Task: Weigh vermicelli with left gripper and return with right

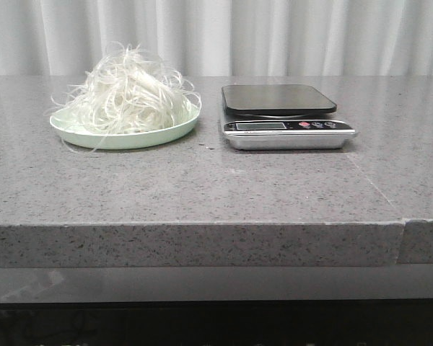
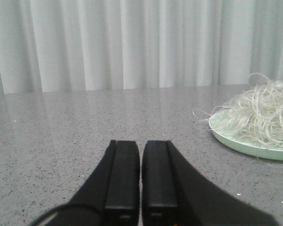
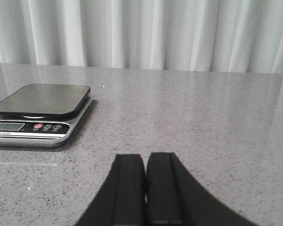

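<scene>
Looks like nothing's started yet: the vermicelli (image 1: 130,94) is heaped on the green plate (image 1: 115,137) just left of the scale (image 1: 285,119), whose platform is bare. Left gripper (image 2: 140,181) and right gripper (image 3: 146,188) are both held back, out of the front view, fingers pressed together, empty. Next the left one has to open and reach for the noodles

— What do the robot's hands look like from here?

— The left gripper (image 2: 140,181) has two flat, matte black rectangular fingers on flaring black bases, with a thin dark cable curling beside it. The right gripper (image 3: 146,186) looks identical.
</scene>
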Robot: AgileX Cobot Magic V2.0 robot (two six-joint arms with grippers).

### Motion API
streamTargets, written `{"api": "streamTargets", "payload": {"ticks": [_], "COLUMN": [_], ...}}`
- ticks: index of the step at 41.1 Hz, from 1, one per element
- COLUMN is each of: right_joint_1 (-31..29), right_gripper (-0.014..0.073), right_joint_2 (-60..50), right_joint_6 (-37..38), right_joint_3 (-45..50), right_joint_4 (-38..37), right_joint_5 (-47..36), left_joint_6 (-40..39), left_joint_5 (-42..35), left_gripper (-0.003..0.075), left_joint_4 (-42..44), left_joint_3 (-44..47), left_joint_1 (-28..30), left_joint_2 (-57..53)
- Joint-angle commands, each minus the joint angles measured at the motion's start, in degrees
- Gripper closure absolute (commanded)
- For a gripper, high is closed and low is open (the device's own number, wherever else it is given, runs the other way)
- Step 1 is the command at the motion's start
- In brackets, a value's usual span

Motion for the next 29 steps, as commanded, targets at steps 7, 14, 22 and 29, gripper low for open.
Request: {"api": "streamTargets", "payload": {"ticks": [7, 14, 22, 29], "right_joint_1": [-0.4, -0.4, -0.4, -0.4], "right_gripper": [0.0435, 0.0435, 0.0435, 0.0435], "right_joint_2": [-0.8, -0.8, -0.8, -0.9], "right_joint_6": [-0.4, -0.4, -0.4, -0.4], "right_joint_3": [3.4, 3.4, 3.4, 3.4], "right_joint_4": [1.1, 1.1, 1.1, 4.4], "right_joint_5": [-9.3, -9.3, -9.3, -9.3], "left_joint_6": [-0.6, -0.6, -0.6, -0.6], "left_joint_5": [-4.8, -4.8, -4.8, -4.8], "left_gripper": [0.0578, 0.0578, 0.0578, 0.0578], "left_joint_4": [-0.5, -0.5, -0.5, -0.5], "left_joint_3": [0.4, 0.4, 0.4, 0.4], "left_joint_1": [0.0, 0.0, 0.0, 0.0], "left_joint_2": [-1.1, -1.1, -1.1, -1.1]}}
